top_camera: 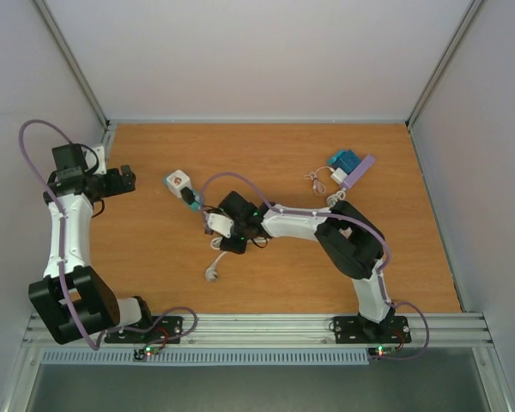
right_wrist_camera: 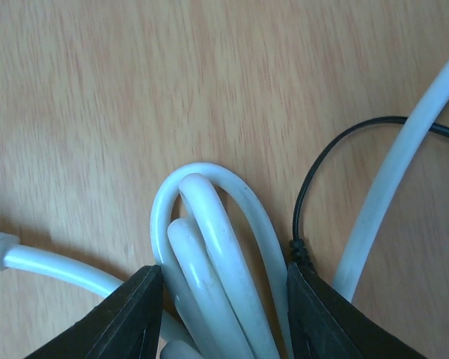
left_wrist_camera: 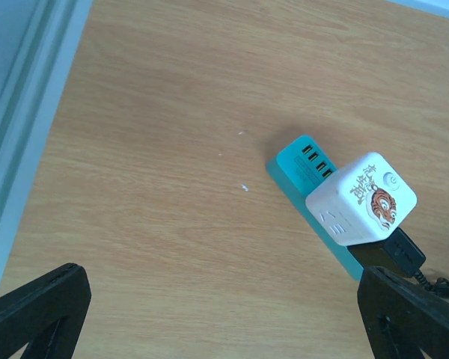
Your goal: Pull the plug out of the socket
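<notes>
The socket [left_wrist_camera: 361, 200] is a white cube with a tiger print, resting on a teal base [left_wrist_camera: 303, 166]. A black plug [left_wrist_camera: 395, 253] sits in its lower side, and a thin black lead [right_wrist_camera: 314, 179] trails from it. In the top view the socket [top_camera: 178, 182] lies left of centre with the plug [top_camera: 190, 199] just below it. My left gripper [left_wrist_camera: 224, 318] is open over bare wood, to the left of the socket. To the right of the plug, my right gripper [right_wrist_camera: 224, 299] is shut on a folded bundle of thick white cable [right_wrist_camera: 213, 247].
A blue block [top_camera: 343, 160], a purple bar [top_camera: 359, 171] and a small white adapter [top_camera: 337, 175] lie at the back right. A loose white cable end [top_camera: 212, 273] lies toward the front. Walls close the table on the left, back and right.
</notes>
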You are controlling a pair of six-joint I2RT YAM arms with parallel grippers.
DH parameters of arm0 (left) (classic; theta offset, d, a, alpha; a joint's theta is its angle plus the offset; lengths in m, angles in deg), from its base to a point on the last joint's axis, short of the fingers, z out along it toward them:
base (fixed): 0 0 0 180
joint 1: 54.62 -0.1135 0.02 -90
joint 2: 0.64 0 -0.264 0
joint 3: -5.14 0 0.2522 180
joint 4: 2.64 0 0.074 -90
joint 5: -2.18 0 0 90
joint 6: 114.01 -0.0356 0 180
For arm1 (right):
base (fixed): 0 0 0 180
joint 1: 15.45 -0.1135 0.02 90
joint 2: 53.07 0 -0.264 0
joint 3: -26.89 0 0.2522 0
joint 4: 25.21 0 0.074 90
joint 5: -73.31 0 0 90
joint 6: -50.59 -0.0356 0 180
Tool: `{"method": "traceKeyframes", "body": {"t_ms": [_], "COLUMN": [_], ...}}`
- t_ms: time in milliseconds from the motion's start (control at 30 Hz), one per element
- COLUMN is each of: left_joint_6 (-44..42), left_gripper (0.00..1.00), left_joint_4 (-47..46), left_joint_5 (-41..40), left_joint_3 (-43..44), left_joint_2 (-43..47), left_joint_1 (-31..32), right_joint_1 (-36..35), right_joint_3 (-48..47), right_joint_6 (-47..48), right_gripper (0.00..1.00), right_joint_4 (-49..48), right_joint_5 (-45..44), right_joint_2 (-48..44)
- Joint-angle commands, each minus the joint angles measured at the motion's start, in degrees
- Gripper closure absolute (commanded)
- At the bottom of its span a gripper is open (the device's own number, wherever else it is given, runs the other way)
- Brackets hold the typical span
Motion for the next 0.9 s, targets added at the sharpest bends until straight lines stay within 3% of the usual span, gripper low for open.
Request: {"method": "traceKeyframes", "body": {"t_ms": [0, 200, 333, 600, 867], "left_joint_6": [-5.0, -9.6, -11.1, -11.2, -8.1], "left_gripper": [0.00, 0.01, 0.06, 0.32, 0.41], "left_joint_4": [0.6, 3.5, 3.9, 2.3, -0.9], "left_joint_5": [6.4, 12.1, 13.7, 15.6, 18.9], "left_joint_3": [-0.5, -0.5, -1.1, 0.4, 4.8], "left_joint_2": [0.7, -0.7, -1.9, -7.1, -15.8], "left_joint_1": [0.1, 1.5, 3.6, 8.3, 12.0], "right_joint_1": [2.7, 6.7, 9.8, 17.6, 26.0], "right_joint_3": [9.7, 19.6, 25.3, 32.4, 28.6], "right_joint_6": [1.9, 4.2, 6.5, 12.3, 15.8], "right_gripper": [0.53, 0.53, 0.53, 0.53, 0.53], "right_joint_4": [3.8, 2.2, 2.0, 3.5, 8.5], "right_joint_5": [-0.6, -0.2, -0.3, -1.1, 1.2], "right_joint_2": [-2.6, -9.2, -13.6, -21.4, -26.7]}}
